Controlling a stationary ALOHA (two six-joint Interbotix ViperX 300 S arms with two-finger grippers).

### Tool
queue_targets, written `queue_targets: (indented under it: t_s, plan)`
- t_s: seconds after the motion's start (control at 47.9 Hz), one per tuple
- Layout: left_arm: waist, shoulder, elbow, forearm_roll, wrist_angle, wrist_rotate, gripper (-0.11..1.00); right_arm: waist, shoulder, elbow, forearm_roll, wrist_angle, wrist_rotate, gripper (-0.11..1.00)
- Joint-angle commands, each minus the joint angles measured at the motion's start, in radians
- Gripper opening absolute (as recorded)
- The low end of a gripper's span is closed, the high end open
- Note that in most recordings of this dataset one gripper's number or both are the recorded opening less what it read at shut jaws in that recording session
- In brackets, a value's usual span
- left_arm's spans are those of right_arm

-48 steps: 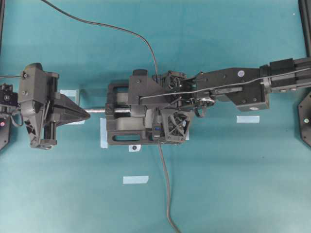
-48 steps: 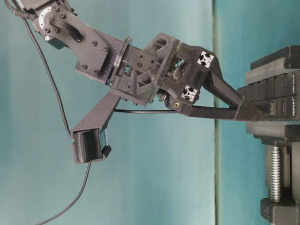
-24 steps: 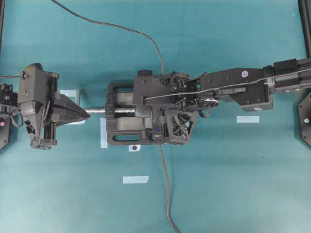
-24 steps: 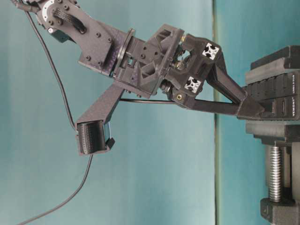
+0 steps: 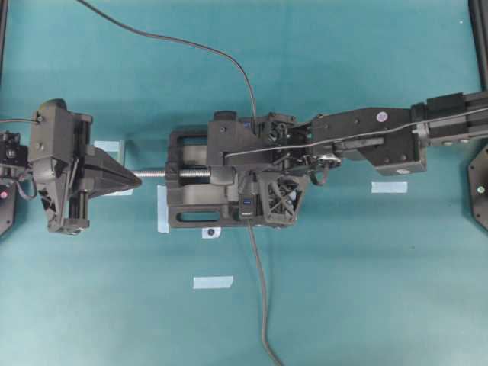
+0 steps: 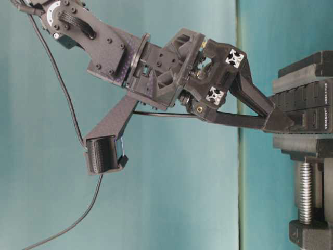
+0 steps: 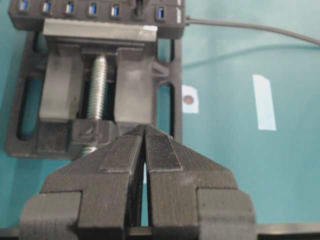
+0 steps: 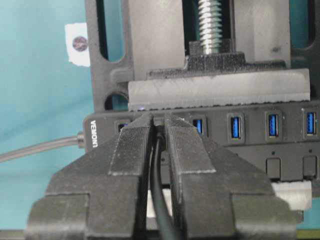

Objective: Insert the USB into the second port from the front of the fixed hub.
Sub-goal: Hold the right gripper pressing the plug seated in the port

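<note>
The fixed hub (image 8: 250, 145) is a black bar with blue ports, clamped in the vise; it also shows in the left wrist view (image 7: 100, 10) and the table-level view (image 6: 312, 112). My right gripper (image 8: 159, 120) is shut on the USB plug (image 8: 159, 131), with its tips against the hub's face (image 6: 283, 122). The plug sits at the second port from the labelled end, where the hub's own cable leaves. Its blue insert is hidden. Its black cable (image 8: 159, 200) runs back between the fingers. My left gripper (image 5: 137, 180) is shut and empty, just left of the vise screw (image 7: 145, 129).
The black vise (image 5: 187, 206) with its silver screw (image 5: 156, 174) holds the hub at the table's middle. The hub's own cable (image 5: 259, 290) runs toward the front edge. The USB cable (image 5: 175, 42) trails to the back left. Tape marks (image 5: 213, 282) lie on the teal mat.
My right wrist has tilted a little, and the arm has shifted slightly toward the back; its fingertips stay at the hub's face. The left arm has not moved.
</note>
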Motion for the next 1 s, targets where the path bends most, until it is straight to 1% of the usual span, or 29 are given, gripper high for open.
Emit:
queue_targets:
  t_s: [0.0, 0.146, 0.585, 0.731, 0.773, 0.877, 0.919, 0.981]
  plan:
    - [0.000, -0.003, -0.018, 0.002, -0.009, 0.000, 0.00, 0.012, 0.000, -0.020, 0.005, 0.005, 0.000, 0.09]
    - [0.000, -0.003, -0.020, 0.002, -0.008, 0.000, 0.00, 0.012, 0.009, -0.035, 0.005, 0.005, -0.003, 0.09]
    - [0.000, -0.003, -0.018, 0.002, -0.009, 0.000, 0.00, 0.012, -0.003, -0.038, 0.000, 0.026, -0.003, 0.09]
    - [0.000, -0.003, -0.020, 0.002, -0.008, 0.000, 0.00, 0.011, -0.009, -0.038, 0.000, 0.026, -0.003, 0.13]
    - [0.000, -0.003, -0.020, 0.002, -0.009, 0.000, 0.00, 0.009, -0.012, -0.040, 0.000, 0.025, -0.003, 0.15]
    - [0.002, -0.003, -0.020, 0.002, -0.008, 0.000, 0.00, 0.008, -0.025, -0.043, -0.003, 0.018, -0.005, 0.24]
    - [0.000, -0.003, -0.020, 0.002, -0.009, 0.000, 0.00, 0.006, -0.031, -0.046, -0.006, 0.017, -0.003, 0.30]
    - [0.002, -0.003, -0.020, 0.002, -0.009, 0.000, 0.00, 0.005, -0.038, -0.049, -0.009, 0.017, -0.002, 0.43]
